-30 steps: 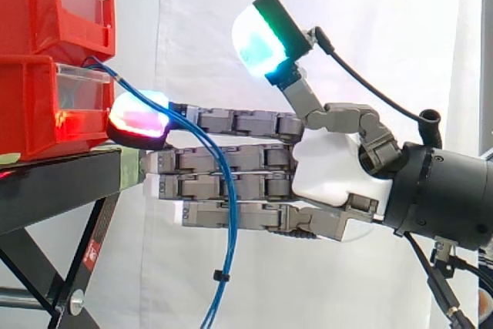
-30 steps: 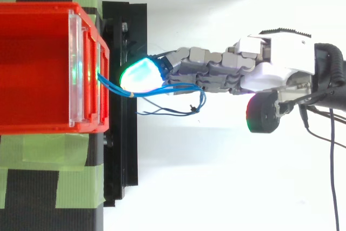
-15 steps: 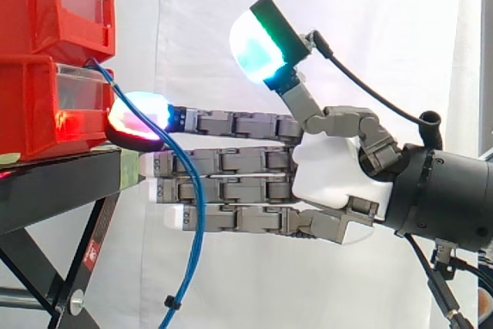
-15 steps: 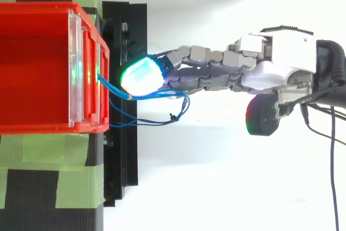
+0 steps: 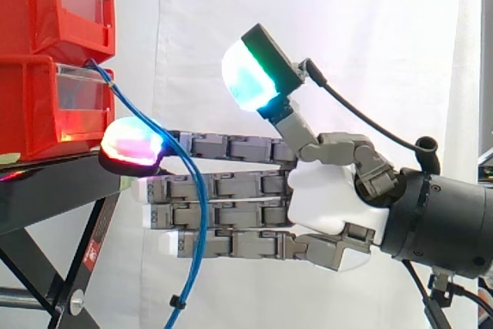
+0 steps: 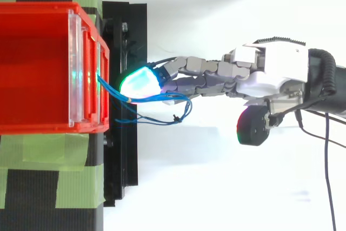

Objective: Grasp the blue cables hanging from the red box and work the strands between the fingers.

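Over on the left two red bins sit stacked on the black stand (image 5: 54,190), and the lower one is the red box (image 5: 31,113) the job concerns. From above I can see strips of green tape (image 6: 70,150) holding things down beside it. The stand's leg carries a small red and white sticker (image 5: 93,253), but its print is too small for me to read, and I see no other writing anywhere.

The blue cables (image 5: 199,198) come out of the front of the red box, arch outward and drop past the edge of the stand, with a little black tie (image 5: 176,300) low on one strand. They cross the hand's fingers (image 5: 231,186) on my side. From above, the strands loop just beside the glowing fingertip (image 6: 141,84).

The hand (image 5: 327,206) reaches in from the right, flat and released: the fingers lie straight toward the box and the thumb (image 5: 248,75) stands up, well apart from the cables.

As I judge it, the open hand is still moving down into place and the strands lie against the fingers, but nothing is gripped. Closing on the cables and working them between the fingers is all left to do.
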